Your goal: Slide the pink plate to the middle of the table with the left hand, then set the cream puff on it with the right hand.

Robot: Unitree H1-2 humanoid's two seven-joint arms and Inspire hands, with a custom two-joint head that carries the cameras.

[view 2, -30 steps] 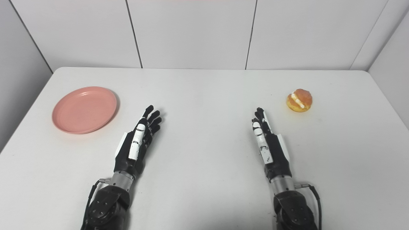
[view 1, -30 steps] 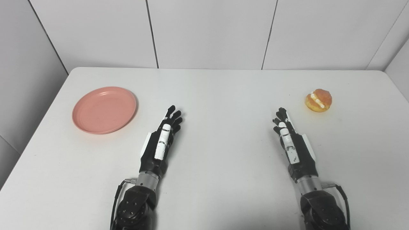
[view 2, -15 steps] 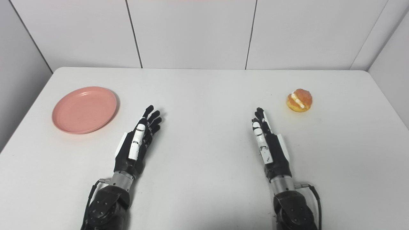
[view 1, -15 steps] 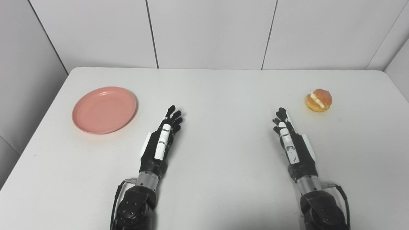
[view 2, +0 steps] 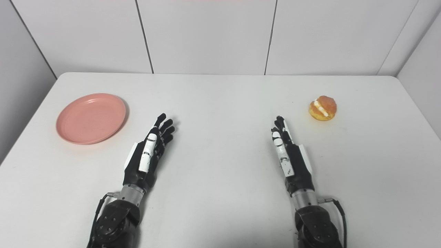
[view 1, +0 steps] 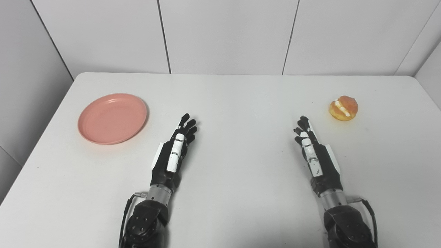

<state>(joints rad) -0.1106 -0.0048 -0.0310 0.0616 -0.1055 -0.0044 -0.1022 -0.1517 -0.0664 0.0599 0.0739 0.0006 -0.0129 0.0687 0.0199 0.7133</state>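
A round pink plate [view 1: 112, 118] lies at the left side of the white table [view 1: 241, 103]. The cream puff [view 1: 343, 108], golden with a white cream line, sits at the right side. My left hand [view 1: 174, 151] rests open on the table, fingers stretched forward, to the right of the plate and a little nearer to me, apart from it. Open as well, my right hand [view 1: 315, 155] lies flat with its fingers pointing forward and slightly left; the puff is farther back and to the right, a short gap away. Neither hand holds anything.
White wall panels [view 1: 227, 34] close off the table at the back and on both sides. The table's left edge [view 1: 41, 131] runs near the plate, and its right edge [view 1: 430, 100] lies beyond the puff.
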